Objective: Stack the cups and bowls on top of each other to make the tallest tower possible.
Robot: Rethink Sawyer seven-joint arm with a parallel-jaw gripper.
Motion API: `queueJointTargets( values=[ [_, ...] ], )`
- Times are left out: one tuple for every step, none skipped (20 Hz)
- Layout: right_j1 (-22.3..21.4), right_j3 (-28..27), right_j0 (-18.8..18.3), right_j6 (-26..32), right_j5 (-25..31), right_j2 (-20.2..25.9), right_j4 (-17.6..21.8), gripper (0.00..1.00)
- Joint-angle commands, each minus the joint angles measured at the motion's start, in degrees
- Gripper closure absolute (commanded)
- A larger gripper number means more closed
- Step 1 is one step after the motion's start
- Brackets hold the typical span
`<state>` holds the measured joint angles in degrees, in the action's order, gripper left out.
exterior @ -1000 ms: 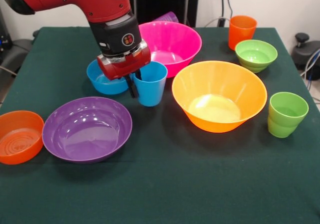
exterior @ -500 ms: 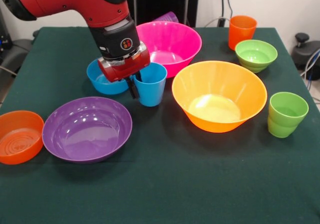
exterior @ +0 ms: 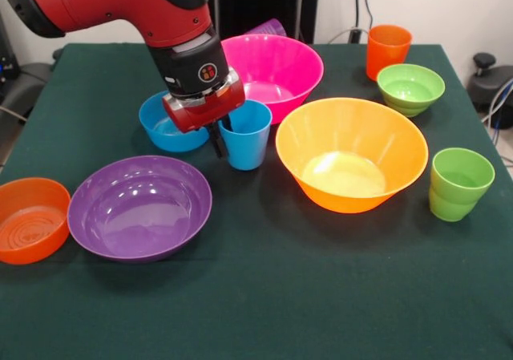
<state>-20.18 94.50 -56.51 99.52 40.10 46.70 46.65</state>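
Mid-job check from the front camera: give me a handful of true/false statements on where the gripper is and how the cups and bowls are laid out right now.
1. The gripper is at the rim of the sky blue cup, one finger inside it and one outside. True.
2. The lime green cup is stacked inside the yellow-orange bowl. False: it stands alone on the table beside that bowl.
3. The purple bowl is empty. True.
4. The orange cup lies on its side. False: it stands upright behind the small green bowl.
5. The pink bowl sits behind the sky blue cup. True.
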Motion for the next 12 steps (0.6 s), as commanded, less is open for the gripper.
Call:
queueJointTargets(
  values=[
    [2.1, 1.9, 1.8, -13.4, -2.2, -3.5, 2.8, 1.00],
    [2.2, 1.8, 1.7, -13.2, -2.1, -3.5, 2.7, 1.00],
    [2.3, 1.7, 1.6, -12.9, -1.9, -3.5, 2.7, 1.00],
    [2.3, 1.7, 1.6, -12.9, -1.9, -3.5, 2.7, 1.00],
    [2.4, 1.6, 1.6, -12.8, -1.8, -3.5, 2.7, 1.00],
    [2.4, 1.6, 1.7, -12.8, -1.8, -3.5, 2.6, 1.00],
    [2.5, 1.3, 1.9, -12.9, -1.7, -3.5, 2.6, 1.00],
    [2.6, 1.2, 1.9, -12.9, -1.7, -3.6, 2.7, 1.00],
    [2.7, 1.0, 2.0, -12.7, -1.6, -3.5, 2.6, 1.00],
    [2.7, 0.9, 2.1, -12.7, -1.6, -3.6, 2.7, 1.00],
    [2.7, 0.7, 2.1, -12.6, -1.4, -3.6, 2.6, 1.00],
    [2.6, 0.7, 2.2, -12.6, -1.3, -3.6, 2.6, 1.00]
  ],
)
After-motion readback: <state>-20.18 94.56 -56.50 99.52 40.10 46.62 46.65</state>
